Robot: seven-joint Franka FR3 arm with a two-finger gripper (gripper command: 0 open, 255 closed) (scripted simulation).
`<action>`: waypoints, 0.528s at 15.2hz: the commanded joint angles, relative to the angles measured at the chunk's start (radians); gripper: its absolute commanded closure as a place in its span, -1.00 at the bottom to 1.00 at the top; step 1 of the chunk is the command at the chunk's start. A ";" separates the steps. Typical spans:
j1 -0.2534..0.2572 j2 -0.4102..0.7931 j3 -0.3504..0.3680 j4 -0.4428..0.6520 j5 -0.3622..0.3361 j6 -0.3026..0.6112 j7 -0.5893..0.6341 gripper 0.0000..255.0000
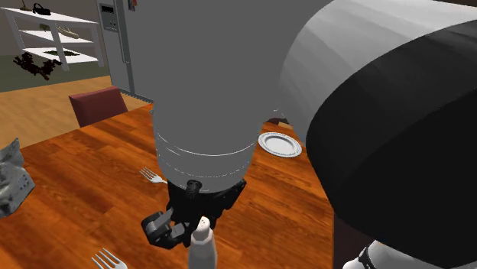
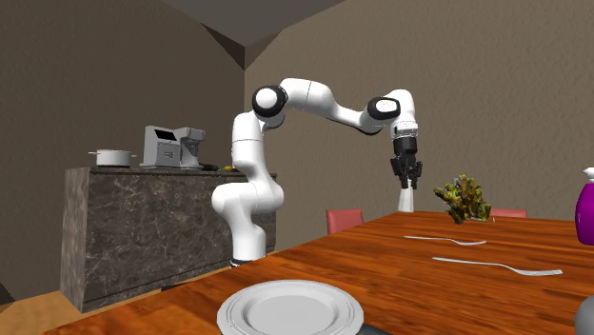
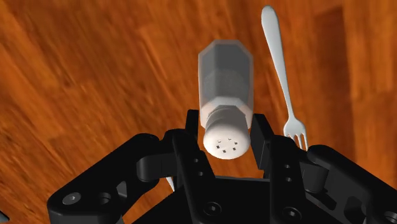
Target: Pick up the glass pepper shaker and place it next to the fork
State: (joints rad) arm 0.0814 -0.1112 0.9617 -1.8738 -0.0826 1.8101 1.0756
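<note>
The gripper [image 3: 227,130] is closed on the translucent pepper shaker [image 3: 226,76], clasping its white perforated cap over the wooden table [image 3: 95,83]. A fork [image 3: 283,83] lies just beside the shaker, and a white plate [image 1: 279,144] sits well apart. The arm [image 1: 367,92] hides much of the tabletop in the shoulder view.

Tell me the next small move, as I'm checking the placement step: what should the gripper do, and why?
Probably lower straight down until the pepper shaker meets the table. The gripper is shut on its cap, and in the wrist view the fork lies right beside it, so no sideways shift seems needed before release.
</note>
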 commanded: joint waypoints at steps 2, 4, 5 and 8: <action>0.000 0.007 0.003 -0.035 -0.007 0.039 0.008 1.00; 0.000 0.012 0.006 -0.058 -0.011 0.065 0.015 1.00; 0.000 0.014 0.007 -0.070 -0.014 0.077 0.019 1.00; 0.000 0.025 0.012 -0.103 -0.025 0.116 0.031 1.00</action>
State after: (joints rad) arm 0.0808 -0.0969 0.9676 -1.9697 -0.0974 1.9130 1.0951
